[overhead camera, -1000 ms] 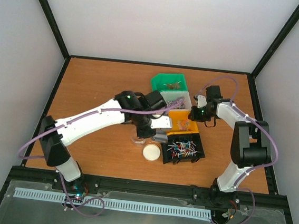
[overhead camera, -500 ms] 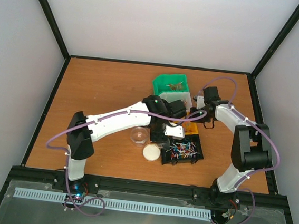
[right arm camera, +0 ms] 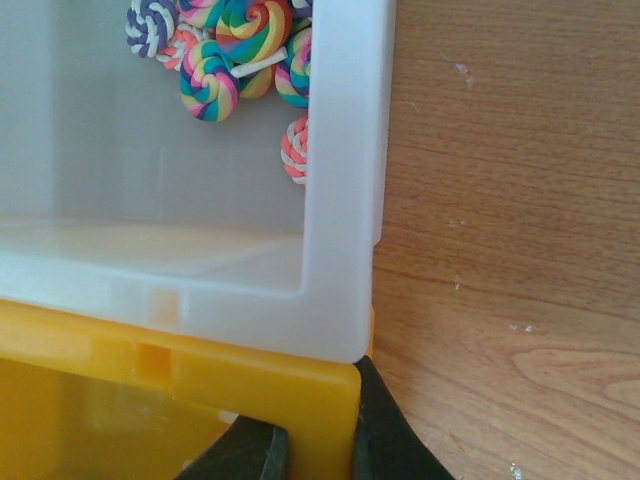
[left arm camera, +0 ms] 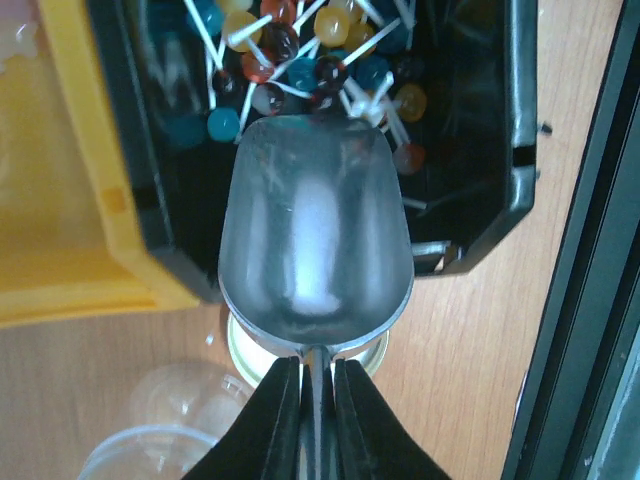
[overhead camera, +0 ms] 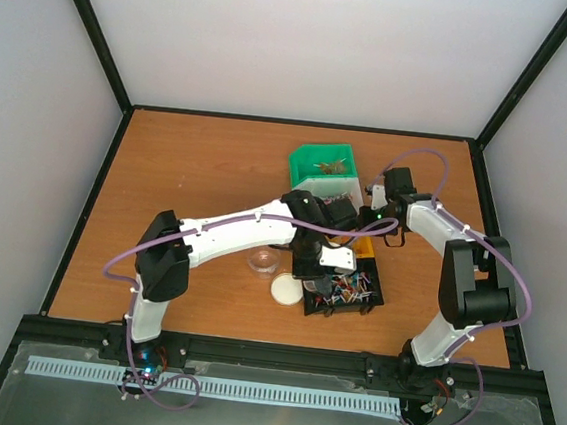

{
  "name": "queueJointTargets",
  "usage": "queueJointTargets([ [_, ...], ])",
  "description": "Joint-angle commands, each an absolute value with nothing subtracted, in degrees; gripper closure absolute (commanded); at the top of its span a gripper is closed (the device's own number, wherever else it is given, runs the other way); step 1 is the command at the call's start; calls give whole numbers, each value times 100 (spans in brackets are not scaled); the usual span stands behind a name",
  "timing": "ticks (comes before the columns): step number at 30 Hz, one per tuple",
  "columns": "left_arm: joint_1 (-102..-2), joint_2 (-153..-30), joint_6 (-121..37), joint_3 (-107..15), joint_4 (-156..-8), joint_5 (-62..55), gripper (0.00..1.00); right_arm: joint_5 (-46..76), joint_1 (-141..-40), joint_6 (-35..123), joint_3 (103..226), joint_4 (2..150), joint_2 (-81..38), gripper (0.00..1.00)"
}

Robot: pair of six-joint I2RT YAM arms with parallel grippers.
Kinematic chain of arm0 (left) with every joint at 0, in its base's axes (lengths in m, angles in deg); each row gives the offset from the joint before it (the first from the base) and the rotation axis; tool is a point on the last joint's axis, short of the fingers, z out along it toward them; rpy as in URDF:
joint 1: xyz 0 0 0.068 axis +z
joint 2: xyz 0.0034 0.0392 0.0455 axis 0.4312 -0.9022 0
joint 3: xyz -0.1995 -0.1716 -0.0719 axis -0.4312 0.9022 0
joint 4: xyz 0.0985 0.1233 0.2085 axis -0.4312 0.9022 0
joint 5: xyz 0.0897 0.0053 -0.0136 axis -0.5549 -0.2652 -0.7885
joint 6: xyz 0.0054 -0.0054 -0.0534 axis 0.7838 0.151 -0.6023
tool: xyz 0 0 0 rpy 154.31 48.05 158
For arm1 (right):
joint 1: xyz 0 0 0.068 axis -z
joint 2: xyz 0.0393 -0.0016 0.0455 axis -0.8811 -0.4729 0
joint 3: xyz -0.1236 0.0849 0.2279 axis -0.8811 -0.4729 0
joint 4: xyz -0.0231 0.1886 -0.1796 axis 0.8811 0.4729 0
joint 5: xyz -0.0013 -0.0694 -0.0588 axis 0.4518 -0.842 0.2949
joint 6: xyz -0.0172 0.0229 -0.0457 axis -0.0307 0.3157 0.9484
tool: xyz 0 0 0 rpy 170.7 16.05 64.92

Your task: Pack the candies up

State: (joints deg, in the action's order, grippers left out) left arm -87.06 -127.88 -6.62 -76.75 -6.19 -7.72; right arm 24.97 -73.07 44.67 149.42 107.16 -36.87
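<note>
From above, the left gripper (overhead camera: 336, 262) reached over the black bin (overhead camera: 380, 298) at the table's (overhead camera: 188, 163) middle, where the candies (overhead camera: 348, 291) lay heaped; a clear jar (overhead camera: 264, 262) and its white lid (overhead camera: 286, 289) sat just left of the bin. The right gripper (overhead camera: 375, 224) hung at the yellow bin (overhead camera: 366, 251), with a white bin (overhead camera: 333, 189) and a green bin (overhead camera: 318, 162) lined up behind

At the left wrist, the black fingers (left arm camera: 280, 420) were pressed together on the thin handle of the metal scoop (left arm camera: 315, 250), its bowl showing bare metal. The candies (left arm camera: 300, 55), round sweets on white sticks, lay in the black bin (left arm camera: 490, 150) just past the scoop's front lip, a full bowl's length ahead of the fingers. The yellow bin (left arm camera: 60, 200) stood alongside

At the right wrist, the gripper (right arm camera: 318, 442) was clamped across the yellow bin's (right arm camera: 150, 370) corner wall, one finger (right arm camera: 255, 452) inside, the other outside. The white bin (right arm camera: 340, 200) touching it held swirled lollipops (right arm camera: 235, 40), well beyond the fingertips
</note>
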Motion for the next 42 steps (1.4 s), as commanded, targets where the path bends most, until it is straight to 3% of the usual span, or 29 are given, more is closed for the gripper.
queueJointTargets([
  [1,-8764,-12681,-634,-7101,-1206,-307,99,2931,-7338,4286,14975,10091,-3313,97],
  [16,-8618,-12975,-1080,-6018,-2953,272,99,2830,-7447,4224,14937,10060,-3394,97],
  [25,-8146,-12868,-1556,-4840,-5057,1104,99,2858,-7494,4210,14937,10058,-3503,97],
  [42,-7796,-11876,-1667,-2805,-8140,2074,99,3068,-7494,4688,14782,9976,-3484,97],
])
